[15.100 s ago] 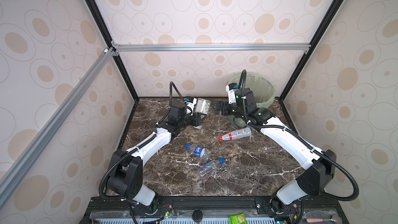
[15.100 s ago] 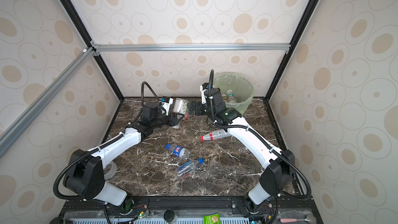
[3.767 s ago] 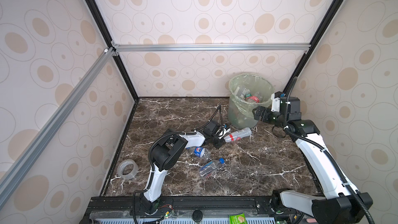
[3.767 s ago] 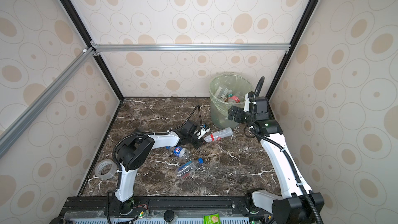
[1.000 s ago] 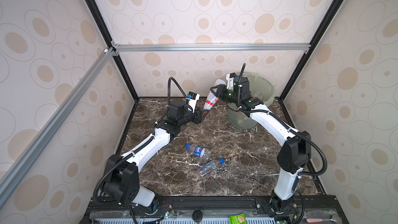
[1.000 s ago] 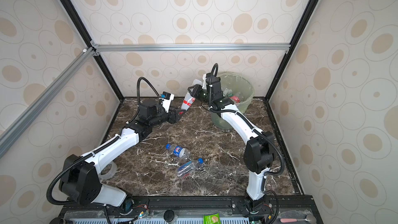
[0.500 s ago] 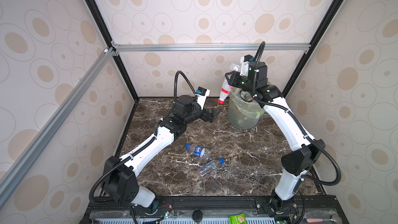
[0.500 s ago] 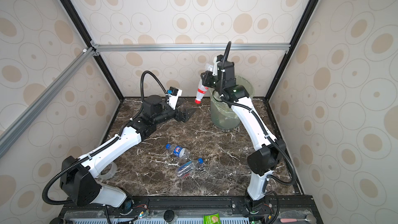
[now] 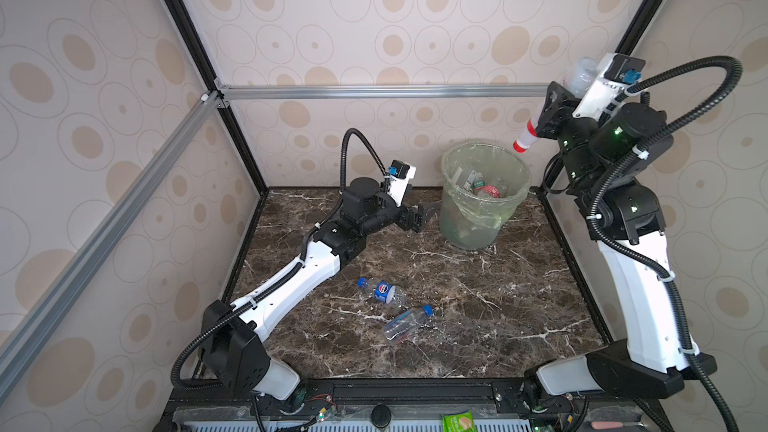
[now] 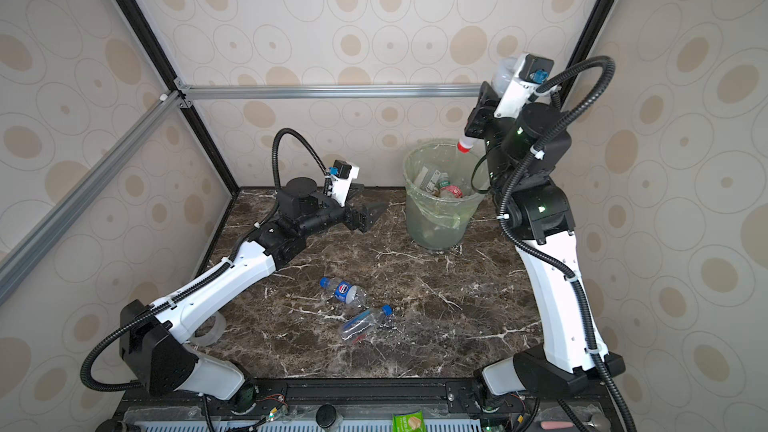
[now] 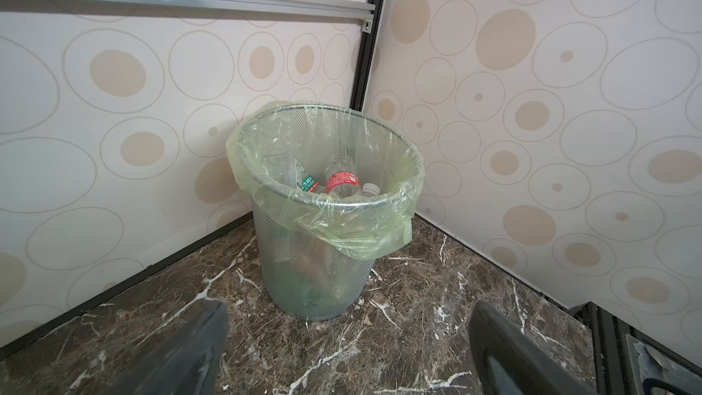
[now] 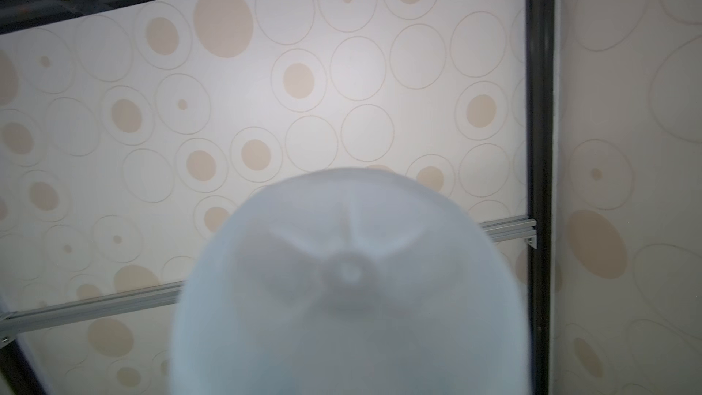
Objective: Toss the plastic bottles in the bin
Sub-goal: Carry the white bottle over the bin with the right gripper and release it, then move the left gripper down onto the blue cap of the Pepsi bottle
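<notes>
- Dotted wall panels (image 9: 415, 14) close in a dark marble counter (image 9: 478, 305). The bin (image 9: 469, 226) stands near its far right corner, lined with a green bag (image 9: 478, 211).
- Several binned bottles (image 11: 342, 184) lie inside it, below the rim.
- Our right pincer (image 9: 549, 116) is clamped on the red-cap bottle (image 9: 524, 143), high above the bin and tilted cap-down. The bottle's base fills the right wrist view.
- In both top views the cap hangs near the bin's right rim, not over the middle. From the left wrist view it sits off toward the side wall.
- Our left pincer (image 9: 422, 214) is held well up, pointing toward the bin from a little way off, jaws wide apart and empty.
- A blue-label bottle (image 9: 384, 292) and a clear bottle (image 9: 405, 324) lie close together mid-counter, not yet binned.
- We judge that letting go from here could land the bottle on the rim. It could then glance off into the gap between bin and wall, where reaching it looks awkward.
- The drop height adds bounce, so a light empty bottle may spring off those inside and hop out.
- The bin looks light. A knock from either arm could rock or tip it.
</notes>
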